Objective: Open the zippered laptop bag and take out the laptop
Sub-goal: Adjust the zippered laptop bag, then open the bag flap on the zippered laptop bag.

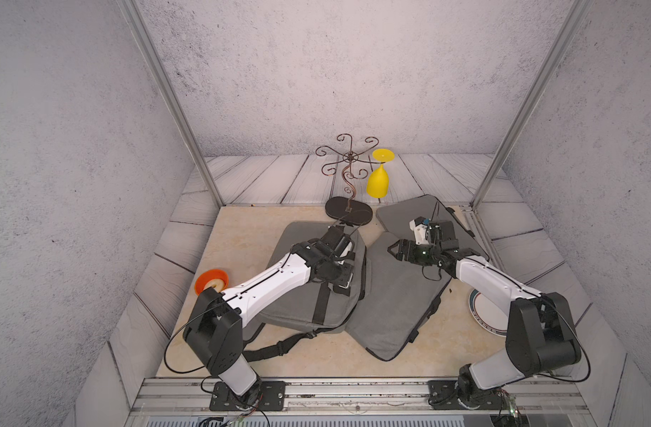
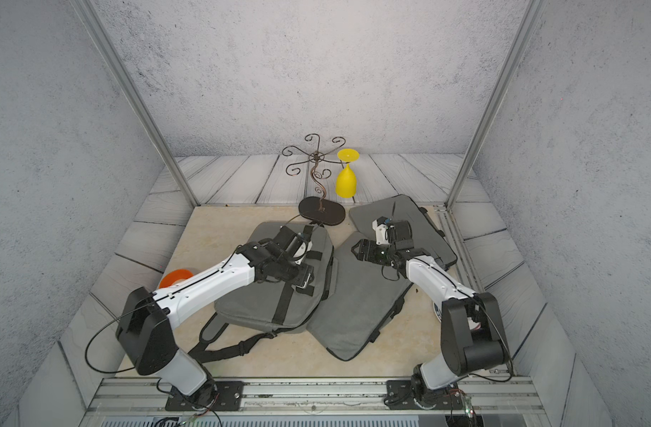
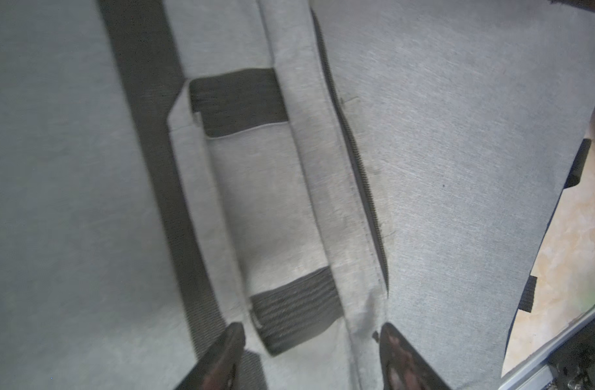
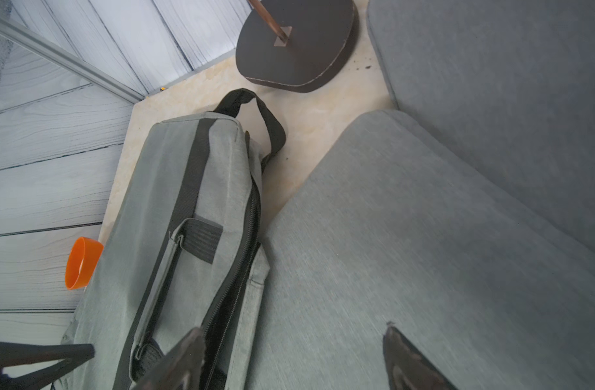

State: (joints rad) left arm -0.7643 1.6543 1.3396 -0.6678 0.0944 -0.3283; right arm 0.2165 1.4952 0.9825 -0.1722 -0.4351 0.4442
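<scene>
The grey zippered laptop bag (image 1: pixel 298 307) (image 2: pixel 250 307) with black straps lies left of centre. Its zip (image 4: pixel 245 243) (image 3: pixel 360 169) stands parted along the edge, dark inside. No laptop shows. My left gripper (image 3: pixel 311 334) (image 1: pixel 339 286) hangs open just above the bag, its fingers straddling the end of the carry handle (image 3: pixel 265 202) and the zip edge, holding nothing. My right gripper (image 4: pixel 291 334) (image 1: pixel 392 248) is open over a flat grey padded sleeve (image 1: pixel 394 307) (image 4: pixel 407 236) lying beside the bag. One finger (image 4: pixel 188 351) is over the zip gap.
A second grey sleeve (image 1: pixel 401 214) lies at the back right. A wire stand (image 1: pixel 348 162) on a dark base (image 1: pixel 348 214) carries an upside-down yellow glass (image 1: pixel 377 181). An orange bowl (image 1: pixel 211 281) sits left, a plate (image 1: pixel 486 310) right. The shoulder strap (image 1: pixel 279 347) trails toward the front.
</scene>
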